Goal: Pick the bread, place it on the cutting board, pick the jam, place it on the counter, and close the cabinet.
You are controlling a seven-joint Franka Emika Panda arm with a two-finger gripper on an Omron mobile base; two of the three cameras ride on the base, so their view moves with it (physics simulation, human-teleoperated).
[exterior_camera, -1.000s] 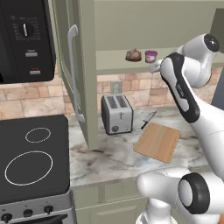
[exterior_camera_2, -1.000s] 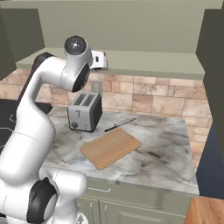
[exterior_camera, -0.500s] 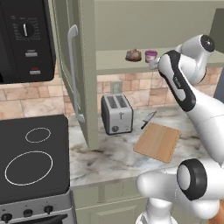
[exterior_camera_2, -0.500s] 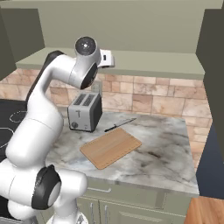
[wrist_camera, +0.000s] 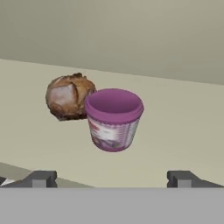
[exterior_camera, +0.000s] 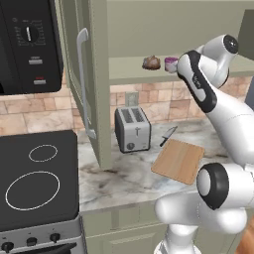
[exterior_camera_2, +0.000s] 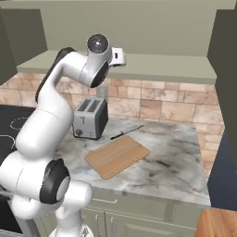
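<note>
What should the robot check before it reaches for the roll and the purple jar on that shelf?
1. Tool open: ok, its tips stand wide apart and hold nothing.
2. Bread reachable: not ok, in the hand view the jam overlaps its edge.
3. Tool lined up on the bread: not ok, the jam sits between the tips and the roll is off to one side.
4. Cutting board free: ok, nothing lies on it; the knife lies beside it.
5. Cabinet door open: ok, it is swung out.
6. Counter space for the jam: ok.
</note>
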